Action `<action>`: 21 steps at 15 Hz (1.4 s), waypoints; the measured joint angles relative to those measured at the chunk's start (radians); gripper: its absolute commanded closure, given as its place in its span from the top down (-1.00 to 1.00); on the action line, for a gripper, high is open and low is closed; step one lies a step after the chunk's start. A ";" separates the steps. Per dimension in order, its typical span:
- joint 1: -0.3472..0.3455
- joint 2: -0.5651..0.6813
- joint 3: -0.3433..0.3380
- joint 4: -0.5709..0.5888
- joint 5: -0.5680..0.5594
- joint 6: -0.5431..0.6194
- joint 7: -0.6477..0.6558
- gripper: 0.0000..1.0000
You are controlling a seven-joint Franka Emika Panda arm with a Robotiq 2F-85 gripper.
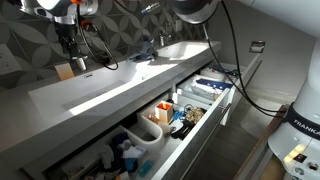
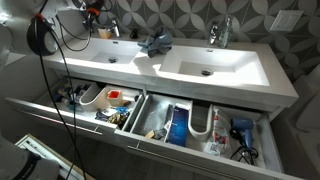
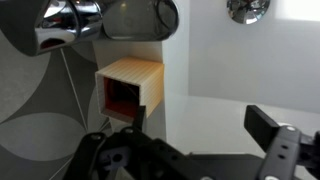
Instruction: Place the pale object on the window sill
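Observation:
The pale object point(image 3: 132, 84) is a small beige box with a red-lined open side. It stands upright on the white counter under a chrome tap point(image 3: 68, 22). In an exterior view the pale object point(image 1: 66, 72) sits at the back of the counter beside the far basin. My gripper point(image 3: 195, 128) is open and empty. Its left finger is just in front of the box and its right finger is far off to the right. The gripper point(image 1: 68, 45) hangs just above the box, and it also shows at the back left corner of the counter point(image 2: 94, 18). I cannot make out a window sill.
A long white vanity point(image 2: 170, 72) has two basins and a second chrome tap point(image 2: 222, 32). A grey-blue cloth point(image 2: 155, 44) lies between the basins. A wide drawer point(image 1: 190, 110) full of clutter stands open below, with a white cup-like container point(image 1: 146, 135) in it. Black cables point(image 2: 62, 35) hang nearby.

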 measured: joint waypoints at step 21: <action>0.037 0.083 -0.049 0.125 0.059 -0.010 -0.002 1.00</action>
